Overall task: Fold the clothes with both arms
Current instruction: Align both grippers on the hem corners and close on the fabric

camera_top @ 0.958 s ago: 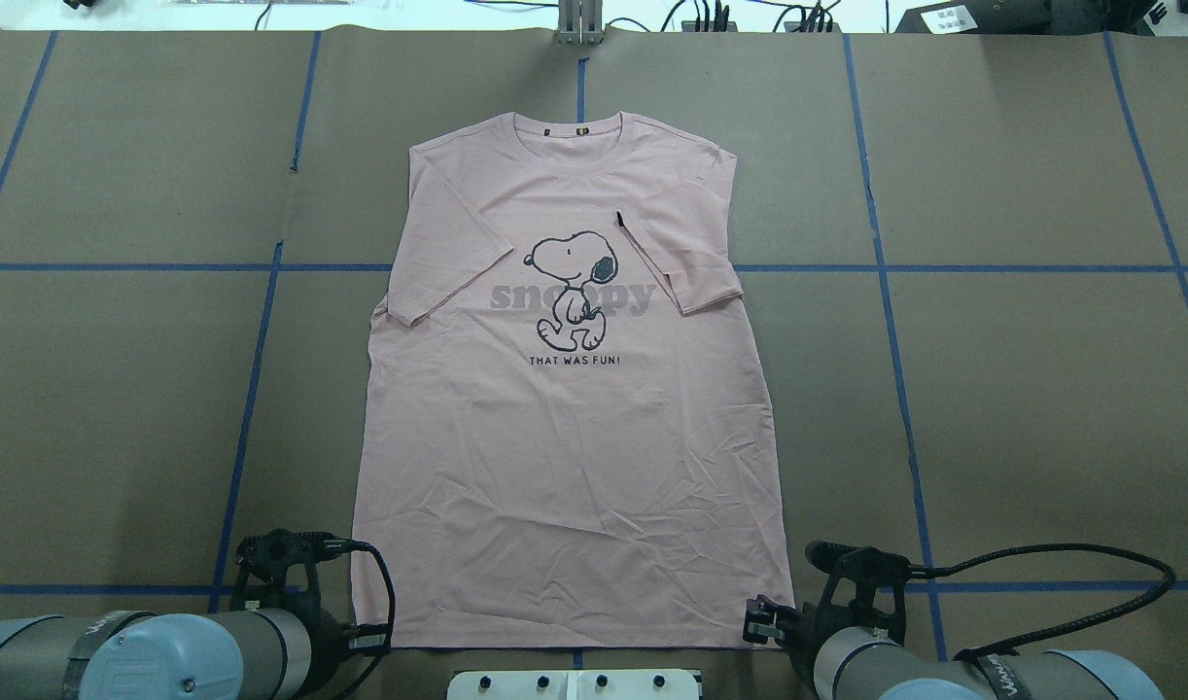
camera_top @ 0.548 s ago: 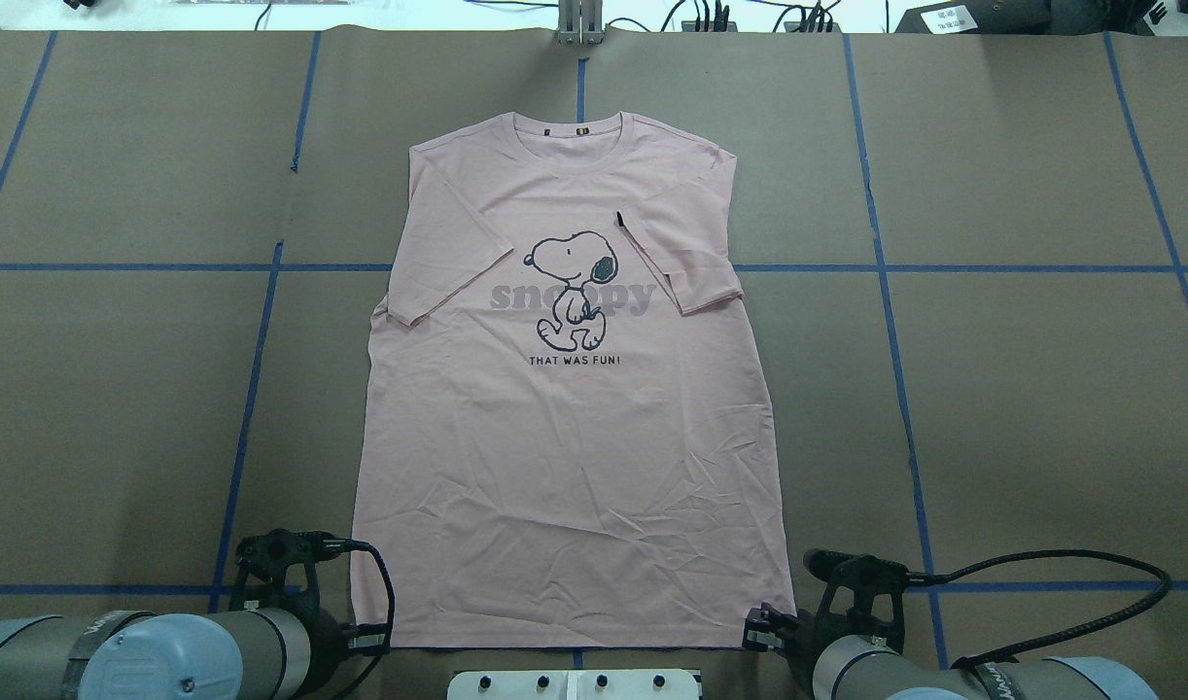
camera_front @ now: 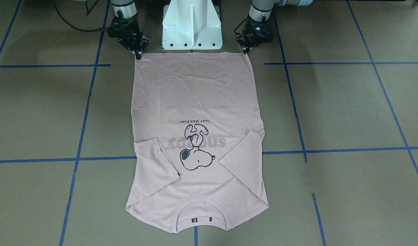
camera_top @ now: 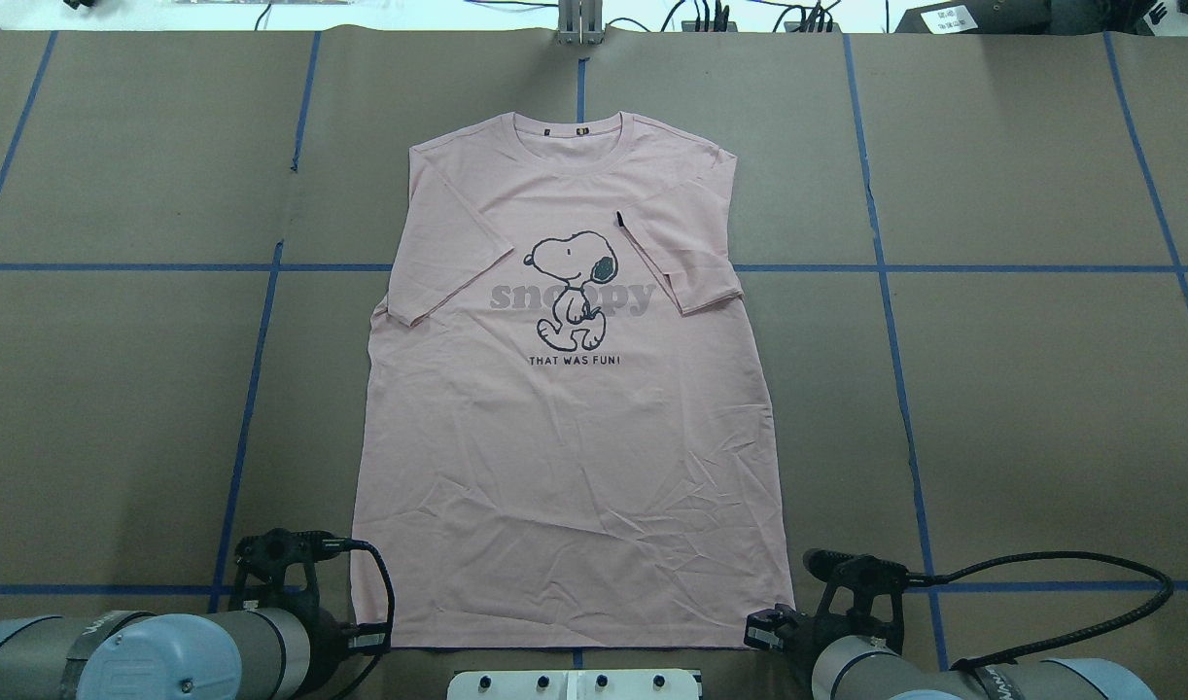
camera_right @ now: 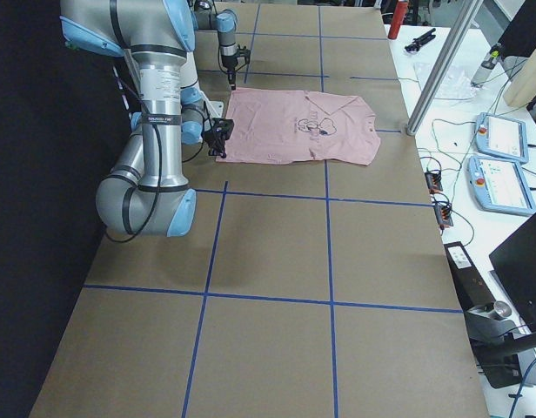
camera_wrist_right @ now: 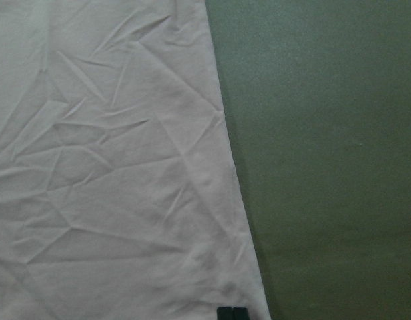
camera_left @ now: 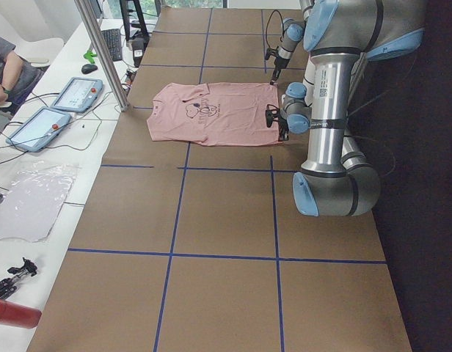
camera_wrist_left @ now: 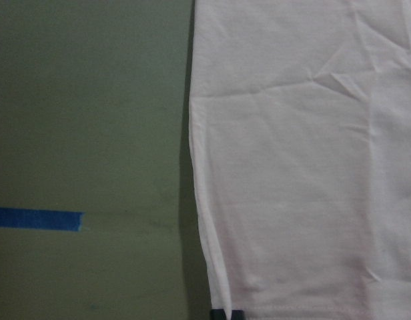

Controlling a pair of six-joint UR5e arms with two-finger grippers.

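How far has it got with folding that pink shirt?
Early on. Done: the T-shirt lies flat, print up, both sleeves turned in over the front. In hand: the left end effector and right end effector sit at the near hem corners, only the left apparently pinched shut on the cloth. Left: the body shows no fold yet; the hem probably goes toward the collar next.

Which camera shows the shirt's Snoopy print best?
Overhead exterior: the Snoopy print is upright, sharp and large. The front-facing view shows it upside down, both side views show it tiny, and the wrist views miss it.
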